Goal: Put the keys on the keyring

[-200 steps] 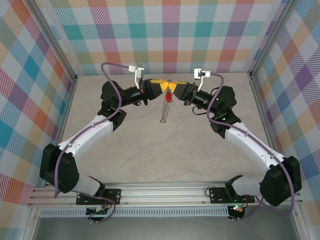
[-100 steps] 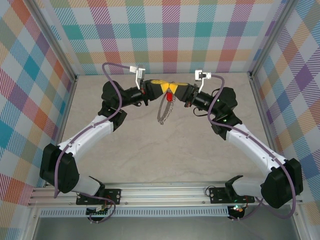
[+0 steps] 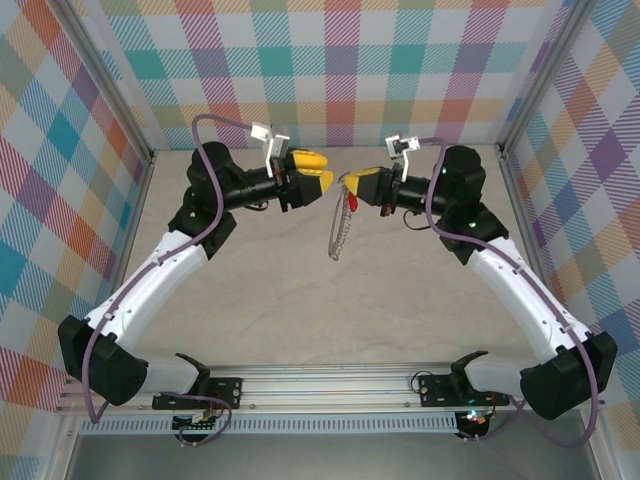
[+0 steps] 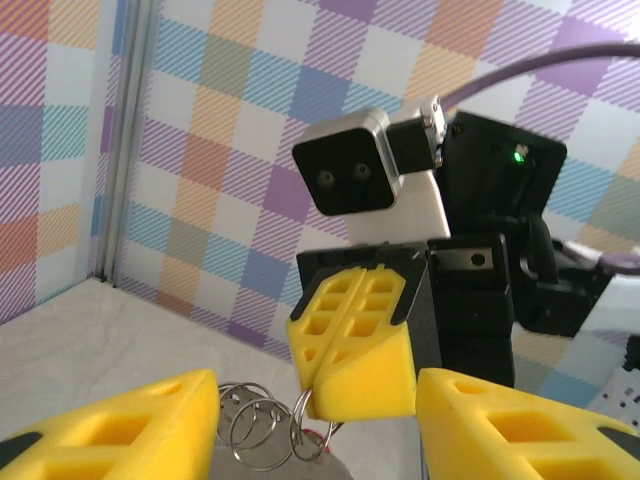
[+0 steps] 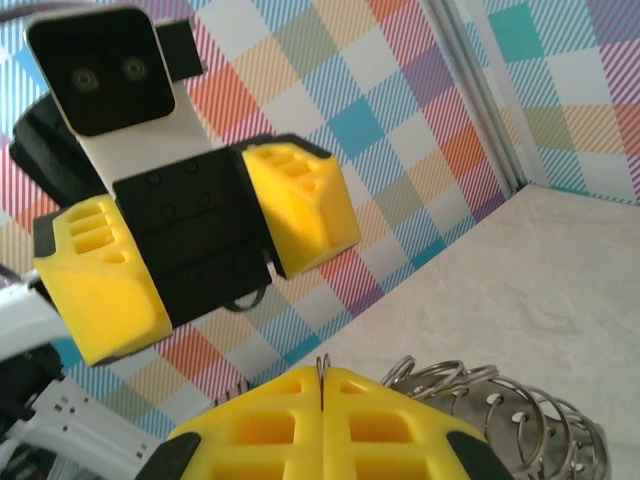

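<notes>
Your right jaws clamp the keyring (image 3: 340, 228) so it hangs free, red key (image 3: 357, 201) at their tips; left jaws stand apart, empty.

The walls (image 3: 340, 70) are covered in a plaid of pastel pink, orange, teal, blue and purple. The table (image 3: 330, 320) is marbled in pale beige. The left gripper (image 3: 318, 169) and right gripper (image 3: 352, 180) are finished in yellow and black. The keyring (image 3: 343, 222) is coloured silver-grey, the key (image 3: 356, 200) red, and the cables (image 3: 200, 200) purple.
</notes>
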Available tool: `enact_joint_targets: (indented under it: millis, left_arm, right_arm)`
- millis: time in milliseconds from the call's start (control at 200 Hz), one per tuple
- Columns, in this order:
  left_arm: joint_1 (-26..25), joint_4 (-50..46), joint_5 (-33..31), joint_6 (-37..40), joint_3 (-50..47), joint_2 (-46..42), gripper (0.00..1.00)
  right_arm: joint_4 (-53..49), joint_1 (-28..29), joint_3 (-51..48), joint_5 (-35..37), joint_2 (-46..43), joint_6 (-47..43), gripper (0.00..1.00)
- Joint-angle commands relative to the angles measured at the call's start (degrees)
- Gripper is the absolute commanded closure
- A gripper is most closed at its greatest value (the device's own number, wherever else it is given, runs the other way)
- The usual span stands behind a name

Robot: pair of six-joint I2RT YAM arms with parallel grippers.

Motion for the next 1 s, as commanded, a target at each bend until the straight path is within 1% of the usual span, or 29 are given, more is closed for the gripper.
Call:
enact_joint_targets:
  millis: [0, 70, 235, 280, 315, 340, 430, 675, 995]
  left_arm:
    - [0.99, -12.89, 4.07, 9.61, 4.51, 0.7, 0.45]
    - [1.4, -16.62, 6.46, 11.95, 6.83, 1.95, 0.45]
    - [1.77, -24.81, 12.47, 16.35, 12.64, 5.58, 0.63]
    - [1.73, -26.28, 14.55, 16.94, 13.96, 6.56, 0.65]
    - [1.71, -26.68, 15.58, 17.39, 14.84, 7.31, 0.66]
    - [1.72, -28.99, 16.09, 17.56, 15.33, 7.73, 0.66]
    - [1.61, -29.72, 17.54, 17.72, 16.17, 8.77, 0.66]
    - [1.19, -29.51, 17.97, 17.5, 16.53, 10.39, 0.67]
    - [1.09, -27.7, 17.7, 15.95, 16.35, 10.92, 0.67]
  right_arm:
    - [-11.31, -1.16, 4.76, -5.43, -0.41, -10.22, 1.0]
    - [-14.02, -2.17, 6.34, -7.8, 0.09, -12.38, 1.0]
    - [-15.31, -4.21, 7.76, -12.12, 1.39, -13.37, 1.0]
    - [-15.34, -4.4, 7.98, -12.62, 1.9, -13.33, 1.0]
    - [-15.19, -4.41, 7.95, -12.95, 2.18, -13.24, 1.0]
    - [-15.02, -4.5, 7.95, -13.0, 2.43, -13.11, 1.0]
    - [-13.38, -4.56, 7.47, -13.01, 3.05, -11.96, 1.0]
    - [-8.8, -4.5, 6.1, -13.03, 4.01, -9.01, 1.0]
    - [-6.65, -4.54, 5.49, -13.92, 4.45, -7.26, 1.0]
